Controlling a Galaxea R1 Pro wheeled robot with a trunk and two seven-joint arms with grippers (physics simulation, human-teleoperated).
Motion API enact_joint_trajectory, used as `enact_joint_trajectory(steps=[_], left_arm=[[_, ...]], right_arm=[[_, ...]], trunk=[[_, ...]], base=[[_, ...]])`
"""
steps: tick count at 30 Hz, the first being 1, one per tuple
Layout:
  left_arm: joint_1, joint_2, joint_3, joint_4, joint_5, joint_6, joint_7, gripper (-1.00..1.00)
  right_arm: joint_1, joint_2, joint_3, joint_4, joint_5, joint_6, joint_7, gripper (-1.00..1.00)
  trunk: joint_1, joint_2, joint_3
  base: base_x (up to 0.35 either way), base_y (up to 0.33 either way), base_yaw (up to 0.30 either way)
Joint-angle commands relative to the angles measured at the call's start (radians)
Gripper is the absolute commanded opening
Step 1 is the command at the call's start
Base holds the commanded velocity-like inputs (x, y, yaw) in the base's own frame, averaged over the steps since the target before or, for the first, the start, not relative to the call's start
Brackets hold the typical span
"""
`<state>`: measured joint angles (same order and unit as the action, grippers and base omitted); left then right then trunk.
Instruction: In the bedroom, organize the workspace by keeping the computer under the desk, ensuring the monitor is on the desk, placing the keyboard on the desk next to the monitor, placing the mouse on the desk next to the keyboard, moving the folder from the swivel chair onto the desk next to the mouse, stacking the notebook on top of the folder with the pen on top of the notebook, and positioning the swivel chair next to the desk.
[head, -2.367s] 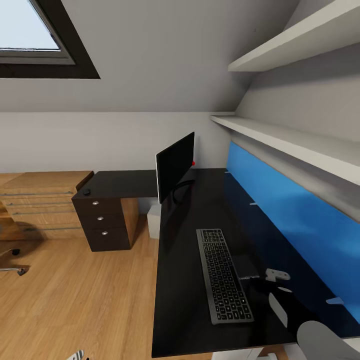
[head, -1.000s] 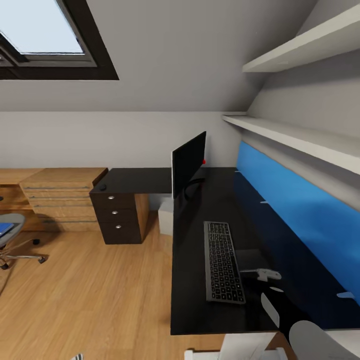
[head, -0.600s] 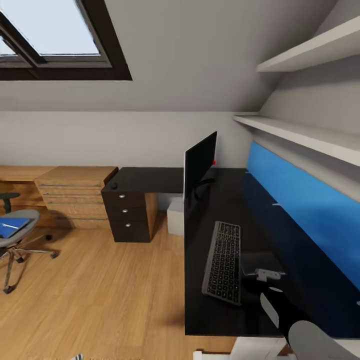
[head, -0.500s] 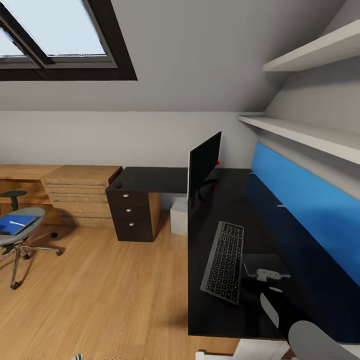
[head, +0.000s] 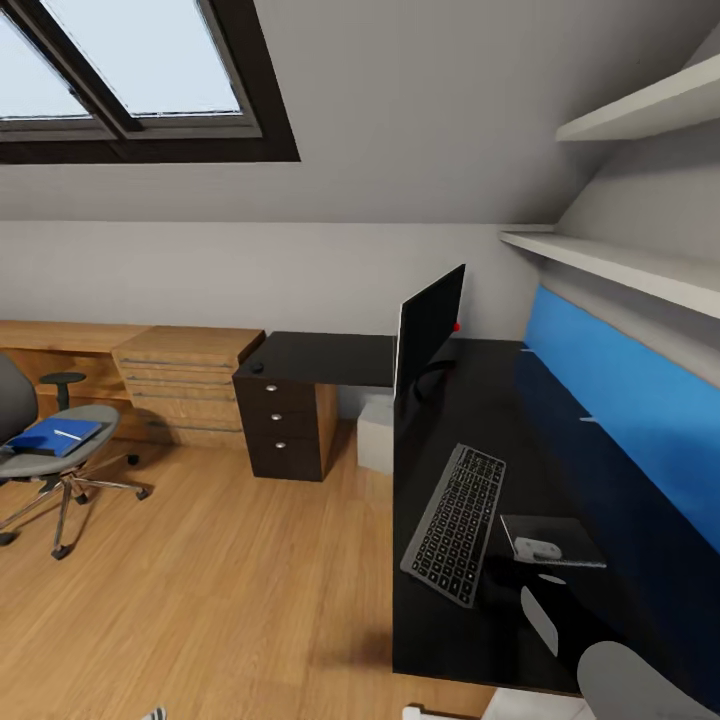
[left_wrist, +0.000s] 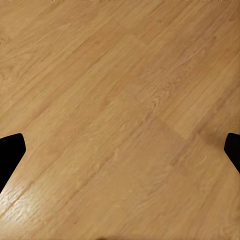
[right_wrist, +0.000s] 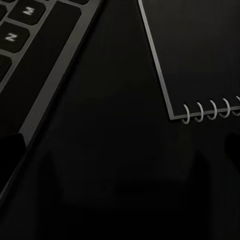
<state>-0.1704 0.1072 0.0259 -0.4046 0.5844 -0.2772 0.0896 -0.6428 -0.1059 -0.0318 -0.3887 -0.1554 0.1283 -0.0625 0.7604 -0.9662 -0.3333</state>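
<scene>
Far across the floor, on the swivel chair (head: 60, 470), spots the blue folder (head: 45, 440) with the pen (head: 68, 434) on top, so probably needs a trip over there next. Holds the left gripper (left_wrist: 120, 150) spread wide over bare planks, grasping nothing. Carries the right gripper (right_wrist: 120, 150) parted and empty above the desk (head: 470, 400), between keyboard (head: 455, 522) and notebook (head: 570, 530). Notes the monitor (head: 430, 330) upright, the computer (head: 377, 435) tucked beneath, and the mouse (head: 257, 367) well apart, above the drawers.
</scene>
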Motion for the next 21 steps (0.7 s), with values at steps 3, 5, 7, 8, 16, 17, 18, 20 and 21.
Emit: enact_joint_trajectory(steps=[3, 5, 7, 8, 16, 17, 18, 20, 21], left_arm=[[-0.001, 0.0, -0.002, 0.0, 0.005, -0.002, 0.002, 1.0], [-0.001, 0.0, -0.002, 0.0, 0.005, -0.003, 0.001, 1.0], [-0.001, 0.0, -0.002, 0.0, 0.005, -0.003, 0.001, 1.0], [-0.001, 0.0, -0.002, 0.0, 0.005, -0.003, 0.001, 1.0], [-0.001, 0.0, -0.002, 0.0, 0.005, -0.003, 0.001, 1.0], [-0.001, 0.0, -0.002, 0.0, 0.005, -0.003, 0.001, 1.0], [-0.001, 0.0, -0.002, 0.0, 0.005, -0.003, 0.001, 1.0], [0.0, 0.0, -0.002, 0.0, 0.005, -0.003, 0.001, 1.0], [-0.001, 0.0, -0.003, 0.0, 0.005, -0.003, 0.001, 1.0]], right_arm=[[0.0, 0.0, 0.001, -0.002, -0.01, 0.005, -0.003, 1.0], [-0.001, 0.0, 0.001, -0.002, -0.01, 0.005, -0.003, 1.0], [-0.001, 0.0, 0.001, -0.002, -0.01, 0.005, -0.003, 1.0], [0.0, 0.0, 0.001, -0.002, -0.01, 0.005, -0.003, 1.0], [0.0, 0.0, 0.001, -0.003, -0.01, 0.005, -0.003, 1.0], [-0.001, 0.0, 0.001, -0.003, -0.01, 0.005, -0.003, 1.0], [-0.001, 0.0, 0.001, -0.003, -0.01, 0.005, -0.003, 1.0], [0.0, 0.0, 0.001, -0.003, -0.01, 0.005, -0.003, 1.0], [0.0, 0.0, 0.001, -0.003, -0.01, 0.005, -0.003, 1.0]], trunk=[[0.0, -0.001, -0.001], [0.0, -0.001, -0.001], [0.0, -0.001, -0.001], [0.0, -0.001, -0.001], [0.0, -0.001, -0.001], [0.0, -0.001, -0.001], [0.0, -0.001, -0.001], [0.0, -0.001, -0.001], [0.0, -0.001, -0.001]], base=[[0.0, 0.0, 0.007], [-0.022, 0.039, 0.002], [-0.069, 0.134, 0.001], [-0.09, 0.183, 0.001], [-0.073, 0.161, 0.0], [-0.01, 0.023, 0.0], [-0.008, 0.018, 0.0], [-0.005, 0.043, 0.0], [-0.003, 0.105, 0.0]])
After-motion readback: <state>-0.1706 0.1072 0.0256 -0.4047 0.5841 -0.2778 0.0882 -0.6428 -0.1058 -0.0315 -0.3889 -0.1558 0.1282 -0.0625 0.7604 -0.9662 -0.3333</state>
